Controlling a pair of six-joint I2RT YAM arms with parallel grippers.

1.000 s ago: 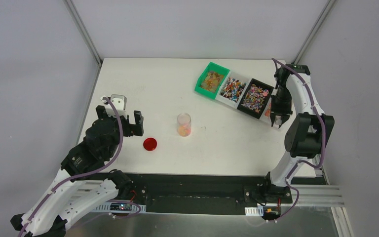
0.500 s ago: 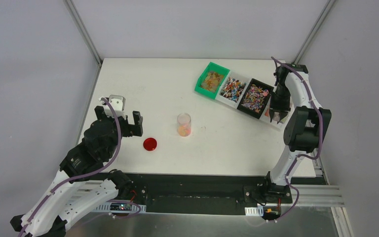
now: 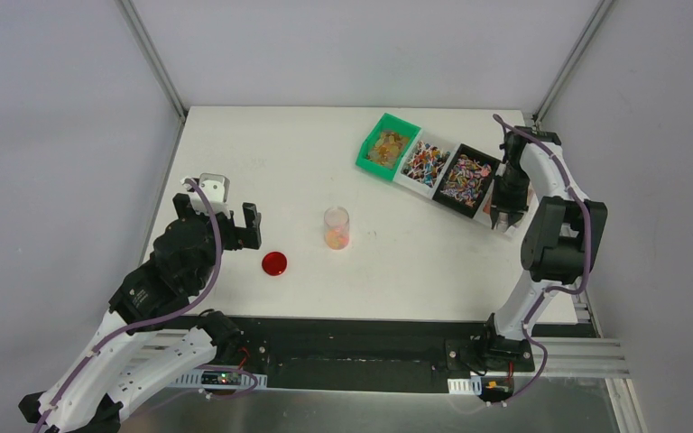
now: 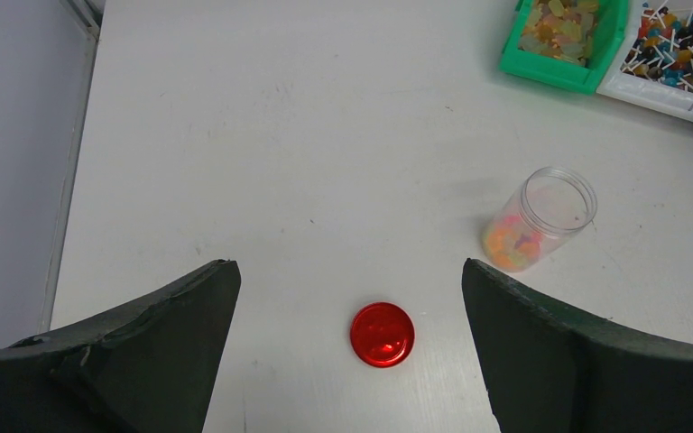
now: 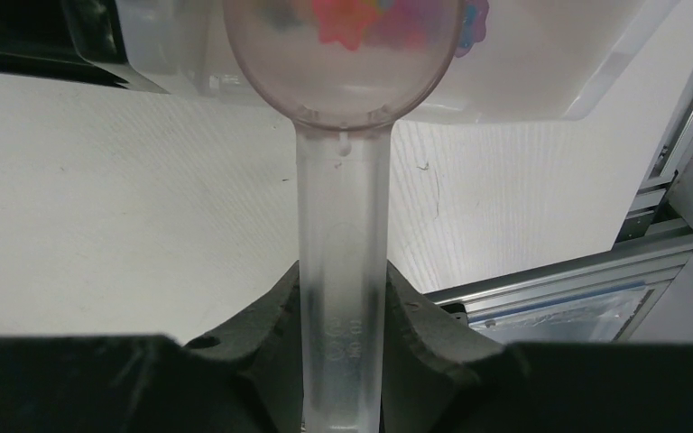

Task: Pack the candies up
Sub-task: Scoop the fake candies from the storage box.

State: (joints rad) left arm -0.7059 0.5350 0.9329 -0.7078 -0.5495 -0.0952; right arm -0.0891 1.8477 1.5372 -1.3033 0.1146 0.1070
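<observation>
Candies fill a green bin [image 3: 386, 149], a white bin [image 3: 426, 164] and a black bin [image 3: 466, 179] at the back right. A clear jar [image 3: 336, 227] stands mid-table with a few orange and pink candies [image 4: 511, 248] at its bottom. My right gripper [image 3: 504, 215] is shut on the handle of a clear scoop [image 5: 343, 207]. The scoop's bowl holds pink and orange candies [image 5: 352, 16] at a pale bin [image 5: 541, 63] at the row's right end. My left gripper [image 4: 350, 271] is open and empty, above the red lid [image 4: 382, 334].
The red lid [image 3: 274, 263] lies flat on the table left of the jar. A small white and grey mount [image 3: 215, 185] sits on my left gripper. An aluminium rail [image 5: 595, 280] runs along the table's right edge beside the scoop.
My right gripper with the scoop has moved down a little, at the right end of the bin row. The left arm, jar and lid have not moved.
</observation>
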